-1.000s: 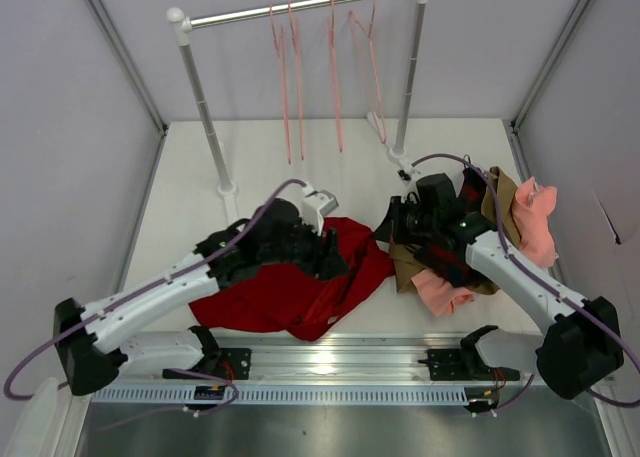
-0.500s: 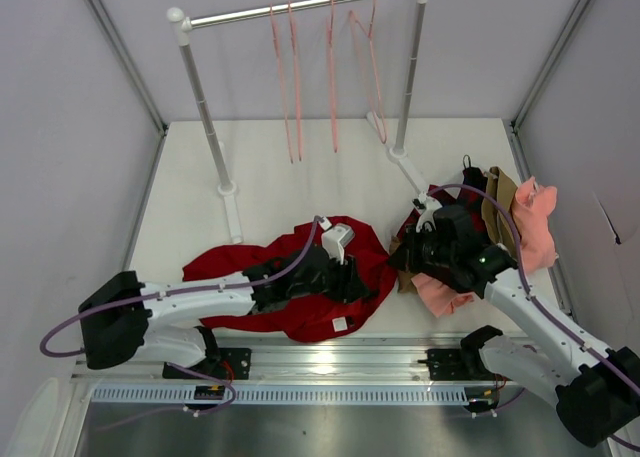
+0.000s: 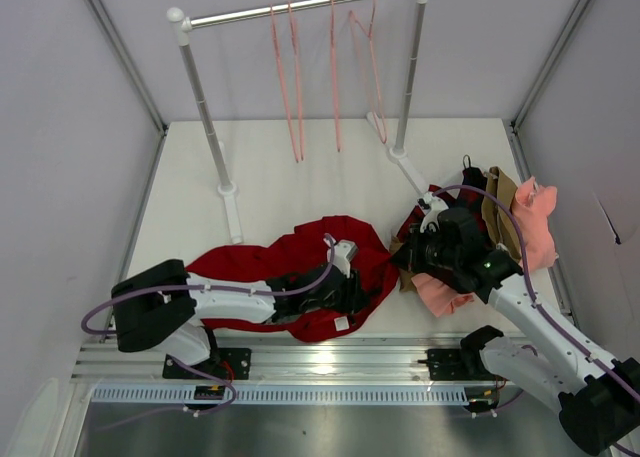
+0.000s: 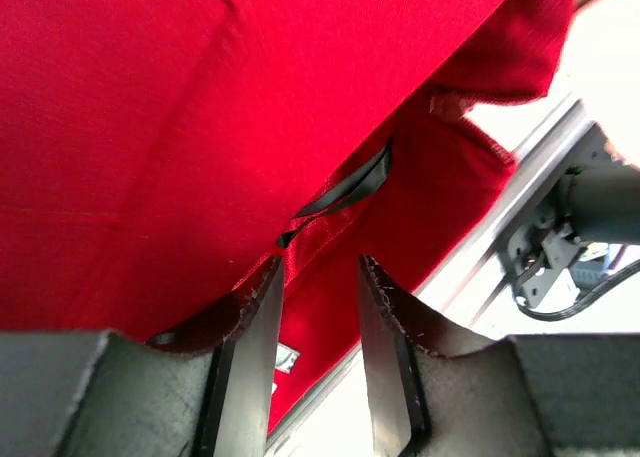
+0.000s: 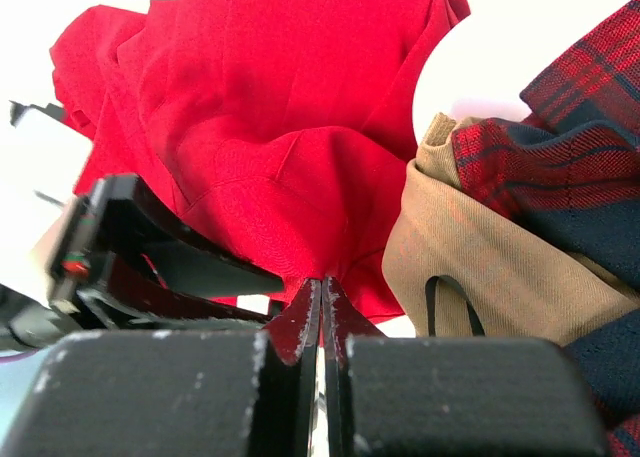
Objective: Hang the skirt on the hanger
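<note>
The deep-red skirt [image 3: 300, 257] lies crumpled on the table in front of the left arm. It fills the left wrist view [image 4: 200, 127], where a black loop [image 4: 345, 189] hangs at its hem. My left gripper [image 3: 352, 289] lies low over its near right edge, open with a narrow gap [image 4: 318, 267], cloth just beyond the tips. My right gripper [image 3: 403, 260] is shut [image 5: 322, 280], with the skirt's [image 5: 260, 107] right edge pinched at its tips. Several salmon-pink wire hangers [image 3: 334, 77] hang on the rail at the back.
A pile of clothes sits under and behind the right arm: a red-and-black plaid piece [image 5: 560, 147], a tan one [image 5: 470, 257] and a salmon-pink one [image 3: 535, 222]. The rack's posts [image 3: 205, 107] and feet [image 3: 232, 212] stand behind the skirt. A metal rail [image 3: 330, 352] runs along the near edge.
The left arm has dropped low and swung toward the near edge, its jaws narrowing. The skirt lies about as before. The right gripper has moved only a little, still at the skirt's right edge.
</note>
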